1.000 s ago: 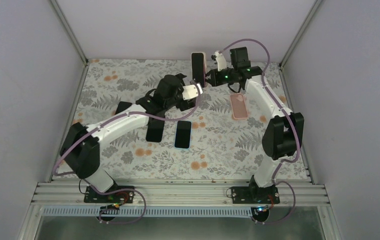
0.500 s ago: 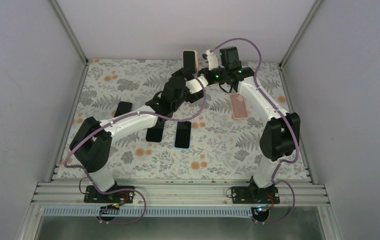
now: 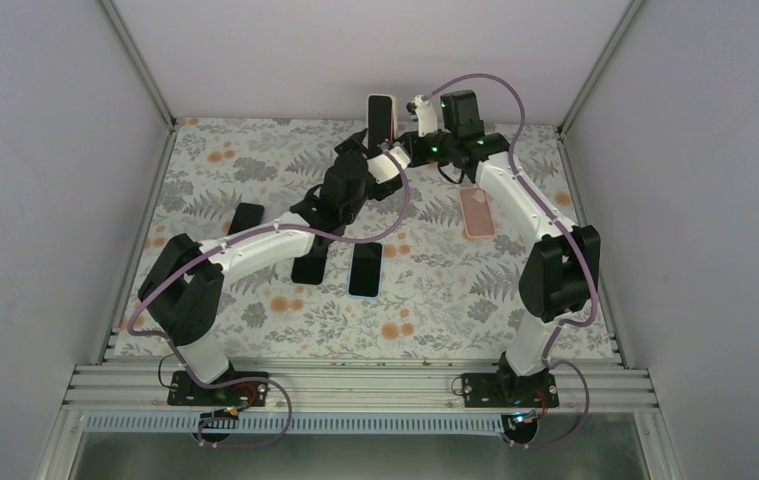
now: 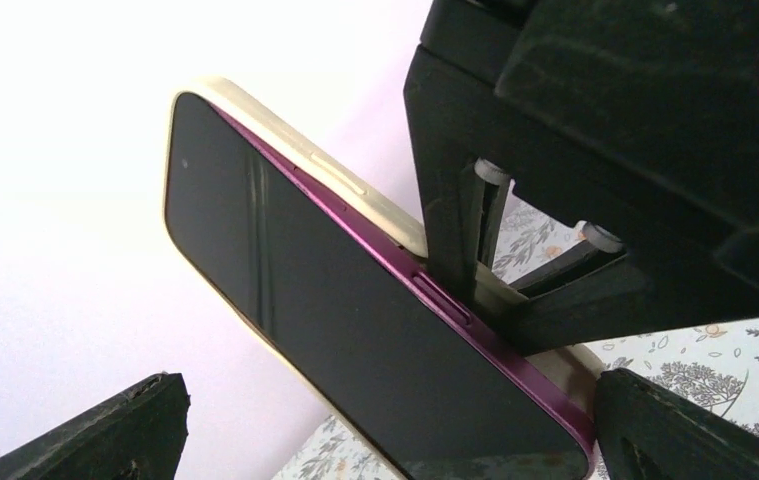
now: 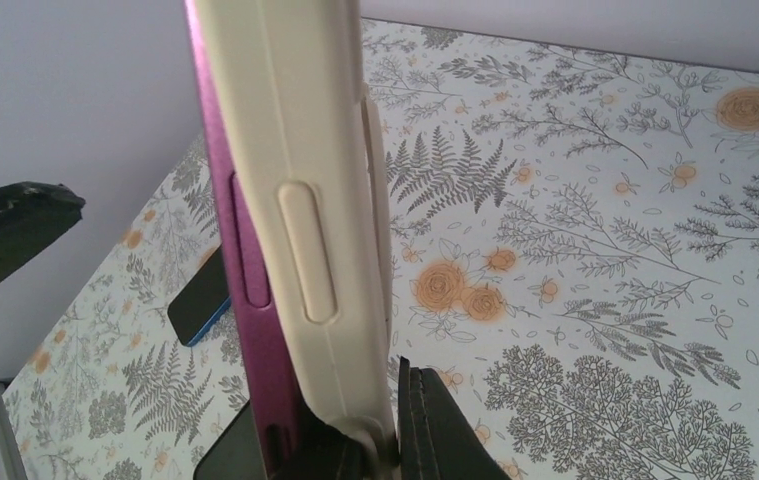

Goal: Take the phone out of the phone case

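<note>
Right gripper clamps the lower end of the phone, held upright over the far side of the floral table, dark screen facing the camera, light phone case rimming it. Left gripper sits just beside the phone's lower left edge; contact unclear from here. Flat on the table: pink case beside the right arm, far-left dark phone partly behind the left arm, middle dark phone and near dark phone side by side.
</note>
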`<state>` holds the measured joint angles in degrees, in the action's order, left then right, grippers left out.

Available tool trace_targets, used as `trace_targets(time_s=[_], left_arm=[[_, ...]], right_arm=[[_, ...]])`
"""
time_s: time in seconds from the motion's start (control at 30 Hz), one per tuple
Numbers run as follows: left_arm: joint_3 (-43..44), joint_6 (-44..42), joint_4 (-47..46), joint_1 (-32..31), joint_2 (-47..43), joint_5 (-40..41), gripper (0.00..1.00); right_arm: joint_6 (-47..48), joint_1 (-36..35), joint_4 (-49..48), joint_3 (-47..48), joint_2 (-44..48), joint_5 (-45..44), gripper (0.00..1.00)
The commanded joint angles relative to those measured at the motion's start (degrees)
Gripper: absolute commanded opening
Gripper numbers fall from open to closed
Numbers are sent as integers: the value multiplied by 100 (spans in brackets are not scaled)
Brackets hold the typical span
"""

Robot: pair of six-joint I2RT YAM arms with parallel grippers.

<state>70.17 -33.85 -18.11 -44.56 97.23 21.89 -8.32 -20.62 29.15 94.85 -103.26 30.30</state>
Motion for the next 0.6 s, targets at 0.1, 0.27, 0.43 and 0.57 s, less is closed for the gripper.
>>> trace_targets(time_s=[0.1,0.27,0.43,0.57], left_arm=[[27,75,-306,177,78,518,98],[71,-156,-546,242,260,949,74],[-520,-840,-1664,288,-54,1256,55],[-1054,-1482,-2714,328,-381,1304,55]], right_arm=[[-95,-63,-488,86,260,112,4],[-173,-89,-506,31,299,217,3],[-128,-91,-507,-101,451,111,3],[-126,-91,-494,-149,496,67,3]])
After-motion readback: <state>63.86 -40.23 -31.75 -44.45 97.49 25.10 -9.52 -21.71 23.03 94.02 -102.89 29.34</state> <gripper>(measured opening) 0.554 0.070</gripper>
